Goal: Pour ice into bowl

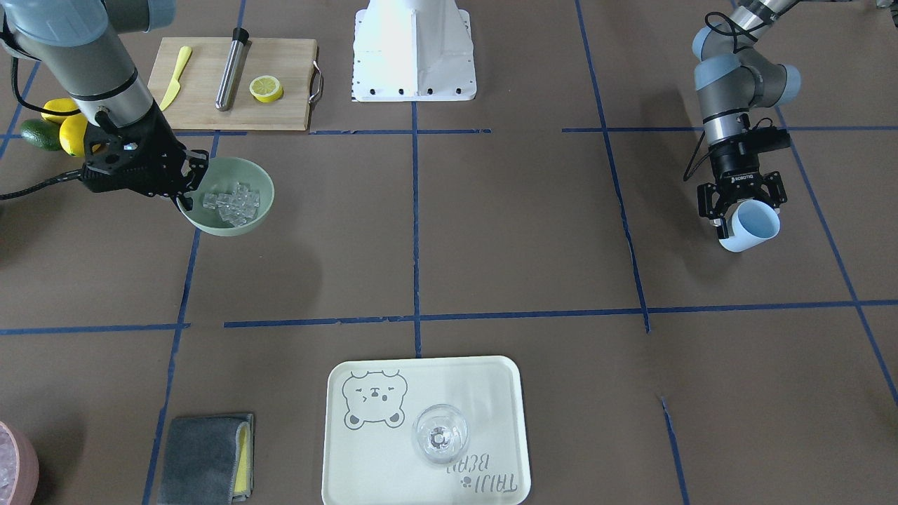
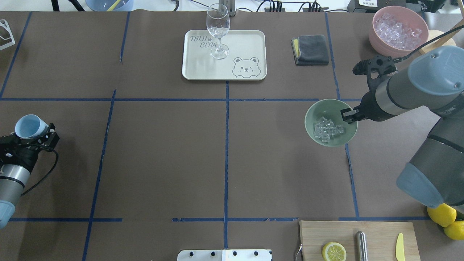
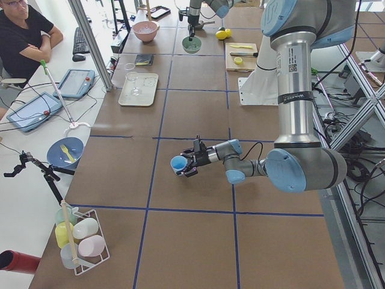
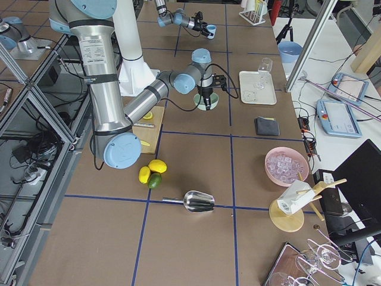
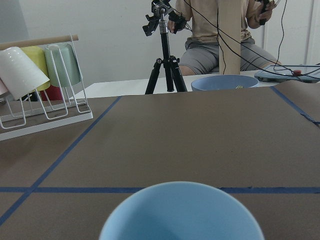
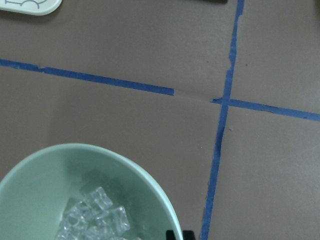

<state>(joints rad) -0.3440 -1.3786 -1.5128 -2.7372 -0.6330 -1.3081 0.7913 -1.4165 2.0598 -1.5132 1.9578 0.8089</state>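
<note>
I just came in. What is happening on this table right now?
The right gripper pinches the rim of the green bowl, which has a pile of ice in it. Far across the table, the left gripper is open around a light blue cup standing upright on the table, and no ice shows in the cup. So the ice is already in the bowl. The bowl is lifted off the table.
</note>
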